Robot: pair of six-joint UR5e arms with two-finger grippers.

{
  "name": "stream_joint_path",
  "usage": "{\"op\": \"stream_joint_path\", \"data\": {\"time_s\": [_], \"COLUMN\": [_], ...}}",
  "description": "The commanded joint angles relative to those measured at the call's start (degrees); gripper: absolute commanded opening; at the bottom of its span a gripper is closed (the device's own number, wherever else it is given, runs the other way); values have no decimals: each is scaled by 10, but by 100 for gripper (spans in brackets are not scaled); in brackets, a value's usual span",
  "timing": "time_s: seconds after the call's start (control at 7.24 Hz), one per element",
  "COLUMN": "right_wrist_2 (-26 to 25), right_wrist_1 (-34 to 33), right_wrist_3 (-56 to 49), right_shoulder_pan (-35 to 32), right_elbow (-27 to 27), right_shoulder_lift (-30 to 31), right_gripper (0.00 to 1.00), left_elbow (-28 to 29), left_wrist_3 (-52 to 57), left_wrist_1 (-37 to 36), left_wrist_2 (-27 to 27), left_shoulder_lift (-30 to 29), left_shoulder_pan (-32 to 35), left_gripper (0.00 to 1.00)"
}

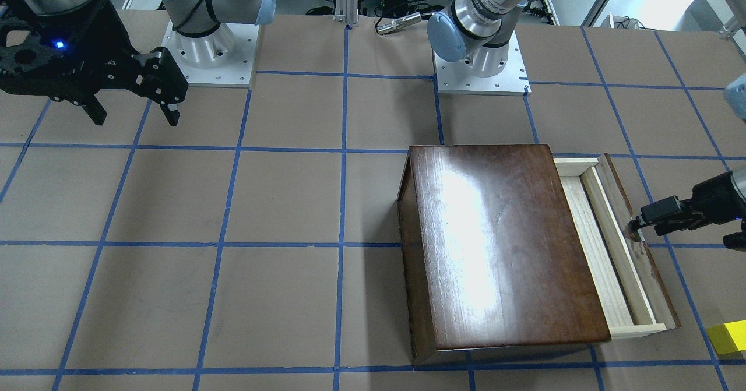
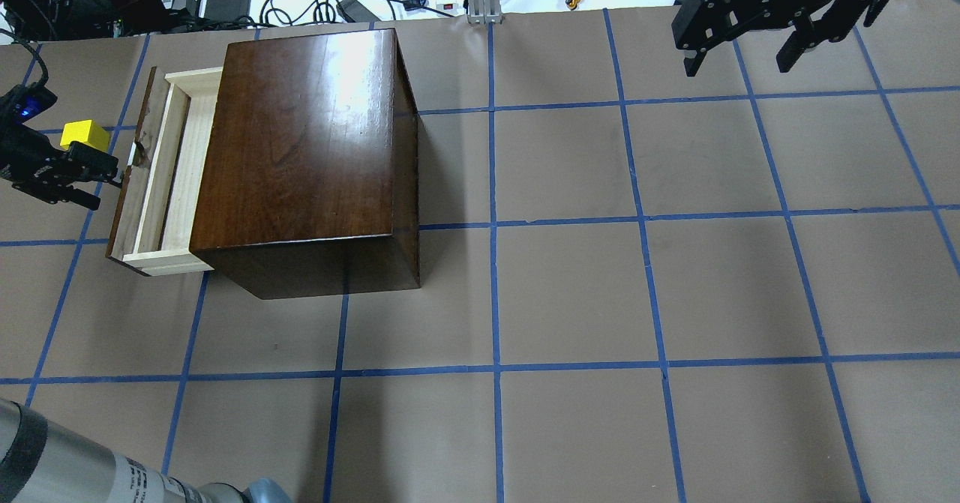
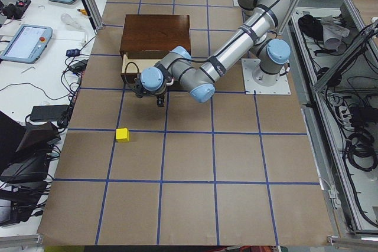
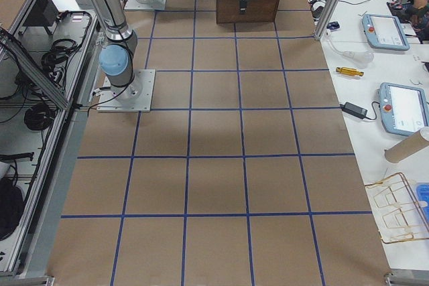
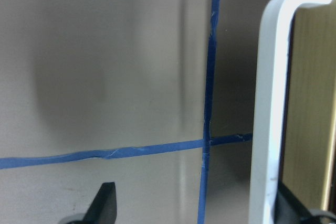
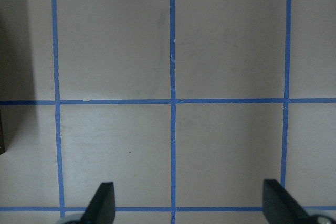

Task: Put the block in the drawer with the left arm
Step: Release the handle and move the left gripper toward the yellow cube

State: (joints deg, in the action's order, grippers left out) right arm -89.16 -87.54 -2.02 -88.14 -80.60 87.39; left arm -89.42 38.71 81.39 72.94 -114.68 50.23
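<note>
Block (image 2: 85, 134): small, rigid, probably light, smooth-sided; best pinched squarely across two opposite flat faces. Left gripper (image 5: 195, 203) spread wide at drawer pull (image 5: 268, 103), holding nothing.

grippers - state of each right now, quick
Left gripper: open around the drawer pull, not clamped.
Right gripper: open, holding nothing.

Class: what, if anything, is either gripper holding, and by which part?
Nothing is clamped. The left gripper stands open around the drawer's pull; the right gripper hangs open, empty.
</note>
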Motion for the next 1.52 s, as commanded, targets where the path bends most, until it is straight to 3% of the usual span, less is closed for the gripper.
{"op": "stream_joint_path", "data": {"time_s": [0.0,0.28,0.55,0.83,1.38], "right_wrist_2": [0,0,0,0,0], "right_wrist_1": [0,0,0,0,0], "right_wrist_3": [0,0,0,0,0], "right_shoulder_pan": [1,0,0,0,1], "right_elbow": [0,0,0,0,0], "right_shoulder_lift": [0,0,0,1,0], "right_gripper": [100,100,100,100,100], "left_elbow": [3,20,71,136,173], "left_wrist_3": [1,-2,-2,3,129], "left_wrist_1": [0,16,76,118,57], "left_wrist_2": [0,3,7,55,133], "left_shoulder_lift": [1,5,11,4,-35], "left_shoulder_pan": [0,0,0,0,0], "left_gripper": [100,100,100,100,100]}}
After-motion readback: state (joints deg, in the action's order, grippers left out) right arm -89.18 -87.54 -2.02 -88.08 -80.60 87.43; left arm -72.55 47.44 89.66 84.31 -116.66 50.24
